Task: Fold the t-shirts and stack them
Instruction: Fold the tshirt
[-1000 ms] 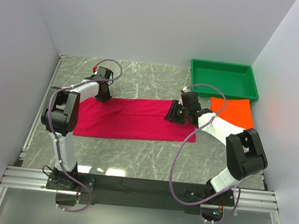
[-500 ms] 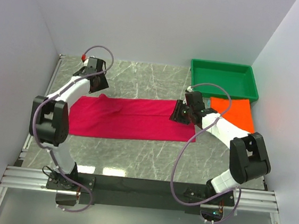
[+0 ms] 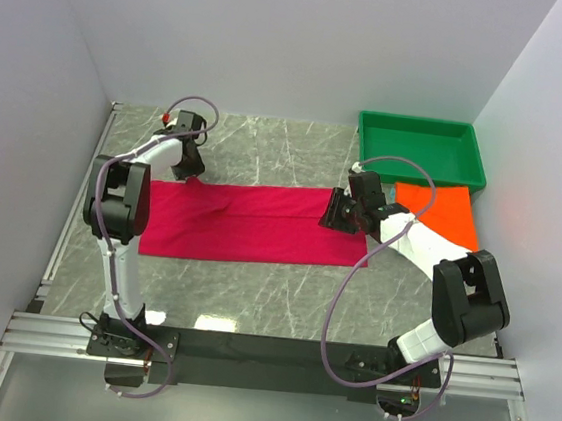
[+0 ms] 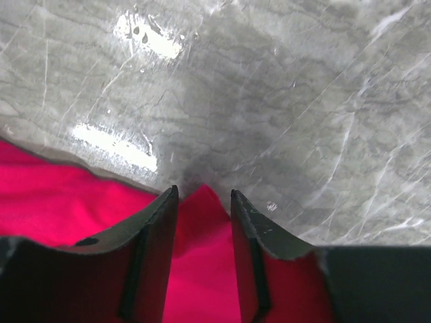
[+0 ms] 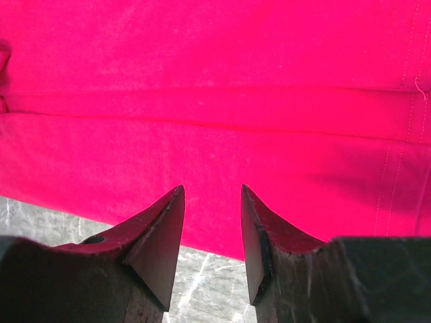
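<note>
The crimson-pink soft cloth t-shirt (image 3: 259,223) lies as a long strip across the grey marble bench (image 3: 252,293), the left gripper (image 4: 202,195) parted astride its far-left corner and the right gripper (image 5: 212,192) parted over its right end.

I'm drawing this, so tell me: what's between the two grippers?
The pink shirt, spread out from the left gripper to the right gripper. The top view shows it.
</note>
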Action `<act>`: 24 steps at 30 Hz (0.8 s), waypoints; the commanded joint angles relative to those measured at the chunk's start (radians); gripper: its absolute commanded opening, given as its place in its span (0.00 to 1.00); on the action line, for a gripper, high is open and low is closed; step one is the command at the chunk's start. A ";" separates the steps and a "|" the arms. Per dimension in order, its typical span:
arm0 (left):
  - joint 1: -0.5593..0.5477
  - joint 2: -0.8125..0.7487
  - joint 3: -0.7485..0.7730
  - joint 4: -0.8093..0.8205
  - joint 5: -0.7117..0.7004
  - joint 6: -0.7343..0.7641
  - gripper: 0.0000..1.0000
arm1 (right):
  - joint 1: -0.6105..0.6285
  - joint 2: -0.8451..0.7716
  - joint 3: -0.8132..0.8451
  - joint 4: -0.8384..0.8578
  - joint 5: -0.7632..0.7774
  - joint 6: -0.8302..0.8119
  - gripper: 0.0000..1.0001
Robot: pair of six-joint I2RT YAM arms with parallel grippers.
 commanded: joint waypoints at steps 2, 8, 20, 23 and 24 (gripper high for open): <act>-0.004 0.021 0.047 -0.012 -0.010 0.007 0.40 | -0.004 -0.042 -0.004 -0.001 0.015 -0.011 0.46; -0.004 0.045 0.039 -0.016 -0.012 0.005 0.28 | -0.003 -0.047 -0.004 -0.001 0.018 -0.010 0.46; -0.004 -0.133 -0.016 0.046 -0.045 0.064 0.01 | -0.004 -0.074 -0.015 -0.001 0.013 -0.005 0.46; -0.004 -0.211 -0.072 0.070 -0.025 0.081 0.01 | -0.003 -0.091 -0.024 -0.002 0.012 -0.003 0.46; -0.004 -0.226 -0.073 0.076 -0.025 0.084 0.01 | -0.003 -0.093 -0.026 -0.002 0.010 -0.003 0.46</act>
